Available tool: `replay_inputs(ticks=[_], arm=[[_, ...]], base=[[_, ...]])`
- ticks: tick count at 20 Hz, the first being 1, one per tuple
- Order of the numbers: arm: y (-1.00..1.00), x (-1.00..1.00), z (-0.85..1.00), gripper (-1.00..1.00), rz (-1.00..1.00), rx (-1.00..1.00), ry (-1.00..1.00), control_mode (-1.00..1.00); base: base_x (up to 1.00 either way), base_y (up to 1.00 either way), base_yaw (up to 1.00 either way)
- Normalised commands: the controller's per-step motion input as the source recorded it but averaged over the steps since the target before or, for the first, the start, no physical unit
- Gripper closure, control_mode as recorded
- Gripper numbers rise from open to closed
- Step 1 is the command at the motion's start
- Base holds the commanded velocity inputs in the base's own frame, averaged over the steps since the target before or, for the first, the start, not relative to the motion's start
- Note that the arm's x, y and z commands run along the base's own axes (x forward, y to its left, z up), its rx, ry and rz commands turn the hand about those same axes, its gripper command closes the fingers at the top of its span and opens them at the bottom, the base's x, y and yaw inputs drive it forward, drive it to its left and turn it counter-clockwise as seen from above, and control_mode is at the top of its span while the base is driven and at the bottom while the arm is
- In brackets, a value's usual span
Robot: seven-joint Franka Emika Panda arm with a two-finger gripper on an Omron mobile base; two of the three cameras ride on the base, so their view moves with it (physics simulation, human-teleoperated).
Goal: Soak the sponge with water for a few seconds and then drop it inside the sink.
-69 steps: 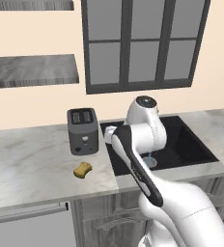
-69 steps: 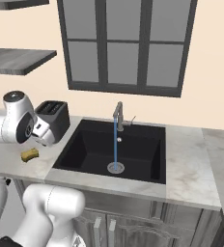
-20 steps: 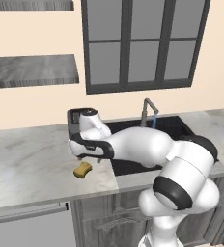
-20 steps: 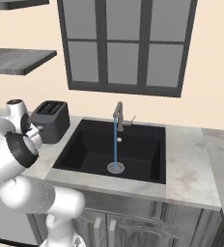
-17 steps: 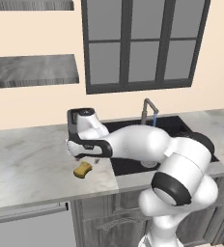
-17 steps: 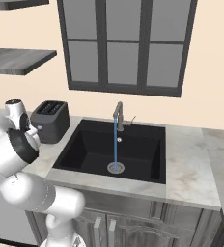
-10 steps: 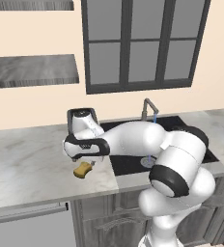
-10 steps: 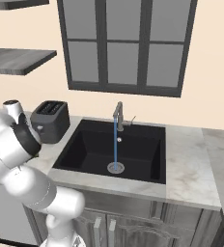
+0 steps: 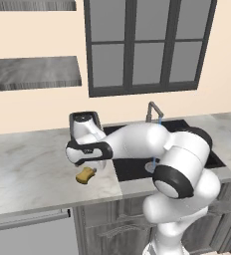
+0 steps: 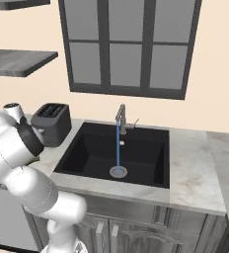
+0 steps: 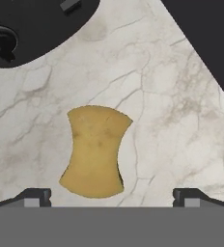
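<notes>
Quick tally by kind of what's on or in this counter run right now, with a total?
Small yellow-orange peanut-shaped sponge: 1
Dark grey toaster: 1
Rectangular matte black sink: 1
Grey metal gooseneck faucet: 1
Thin light-blue water stream: 1
Total: 5

I have the sponge [image 9: 85, 175] lying flat on the counter [image 9: 28, 174], just left of the sink [image 9: 132, 169] and in front of the toaster [image 10: 51, 123], which stands at the back by the sink's left rim. My gripper [image 11: 111, 197] hangs over the sponge with its jaws spread wide — the sponge sits between the two tips, nearer one, not touched. The water [image 10: 118, 148] falls from the faucet [image 10: 120, 117] at the sink's back edge — straight down onto the drain [image 10: 118, 172].
</notes>
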Motion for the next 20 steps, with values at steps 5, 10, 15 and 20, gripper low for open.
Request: replay_inputs(ticks=[5,10,15,20], arm=[[0.00,0.10,-0.02,-1.00,-0.02,0.00,0.00,-1.00],[0.00,0.19,0.00,-1.00,0.00,0.00,0.00,-1.00],[0.00,0.02,0.00,-1.00,0.00,0.00,0.00,-1.00],[0.00,-0.02,-0.07,-1.00,0.02,0.00,0.00,-1.00]], base=[[0.00,0.00,0.00],[0.00,0.00,0.00],[0.00,0.00,0.00],[0.00,0.00,0.00]])
